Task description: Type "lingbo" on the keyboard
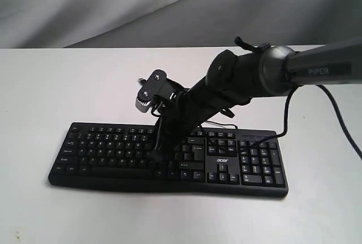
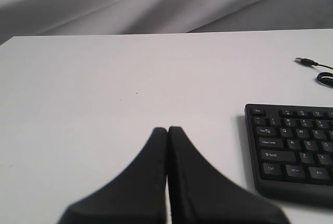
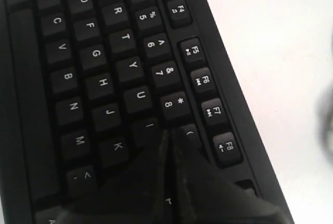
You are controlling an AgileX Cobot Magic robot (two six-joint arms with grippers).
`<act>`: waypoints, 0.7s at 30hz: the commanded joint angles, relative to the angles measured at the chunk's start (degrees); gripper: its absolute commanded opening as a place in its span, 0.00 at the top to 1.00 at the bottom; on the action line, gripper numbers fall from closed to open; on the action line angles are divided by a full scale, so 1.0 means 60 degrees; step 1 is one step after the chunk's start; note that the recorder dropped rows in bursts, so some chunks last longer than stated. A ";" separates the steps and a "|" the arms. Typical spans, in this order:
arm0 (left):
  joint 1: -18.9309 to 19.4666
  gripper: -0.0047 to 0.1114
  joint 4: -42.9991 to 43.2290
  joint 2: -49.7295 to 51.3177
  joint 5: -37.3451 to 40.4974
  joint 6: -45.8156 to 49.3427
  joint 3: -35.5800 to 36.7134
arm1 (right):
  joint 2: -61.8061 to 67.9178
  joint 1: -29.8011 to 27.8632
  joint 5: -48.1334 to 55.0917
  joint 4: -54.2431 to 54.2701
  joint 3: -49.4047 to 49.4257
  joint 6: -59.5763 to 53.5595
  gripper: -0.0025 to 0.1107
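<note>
The long flat black keyboard (image 1: 107, 153) is overhung near its I key by the clenched right gripper (image 3: 170, 134). The clenched left gripper (image 2: 167, 130) is held aside over the white table (image 2: 104, 78), backed by grey cloth (image 1: 113, 6).

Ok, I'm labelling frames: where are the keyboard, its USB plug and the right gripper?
keyboard (image 1: 107, 153), exterior view, letter keys.
USB plug (image 2: 303, 61), left wrist view, plug body.
right gripper (image 3: 169, 131), right wrist view, between the fingers' tips.

Under me lies a white table (image 1: 51, 91), matte and plain. Past its far edge I see a grey cloth (image 1: 113, 6), hanging in soft folds and creases.
</note>
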 commanded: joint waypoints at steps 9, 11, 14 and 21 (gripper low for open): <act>0.0017 0.96 -0.0036 0.0047 -0.0056 -0.0020 0.0046 | 0.0028 -0.0045 0.0246 0.0131 0.0016 -0.0090 0.98; 0.0017 0.96 -0.0036 0.0047 -0.0056 -0.0020 0.0046 | 0.0069 -0.0045 0.0246 0.0131 0.0016 -0.0090 0.98; 0.0017 0.96 -0.0036 0.0047 -0.0056 -0.0020 0.0046 | 0.0148 -0.0045 0.0248 0.0131 0.0016 -0.0090 0.98; 0.0017 0.96 -0.0036 0.0047 -0.0056 -0.0020 0.0046 | 0.0146 -0.0045 0.0248 0.0114 0.0016 -0.0090 0.98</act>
